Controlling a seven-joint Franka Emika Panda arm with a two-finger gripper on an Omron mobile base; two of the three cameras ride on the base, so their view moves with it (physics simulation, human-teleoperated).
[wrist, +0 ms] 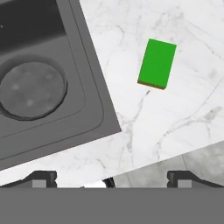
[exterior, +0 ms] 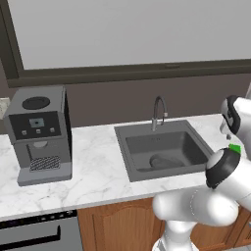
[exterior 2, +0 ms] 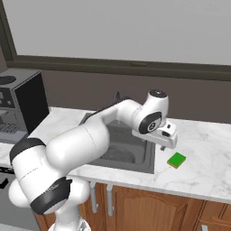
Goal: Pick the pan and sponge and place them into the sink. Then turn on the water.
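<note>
Hand view: pan in the sink, sponge on the marble counter beside it.

The pan lies flat in the dark sink, while the green sponge rests on the counter near the sink's rim, apart from it. The gripper hangs above the counter edge with its fingers spread wide, holding nothing. In the left base view the gooseneck faucet stands behind the basin and a coffee machine sits well to its left.

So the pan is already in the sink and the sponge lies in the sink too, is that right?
Not quite. The pan is in the sink, but the sponge lies on the marble counter beside the basin, as the hand view shows.
</note>
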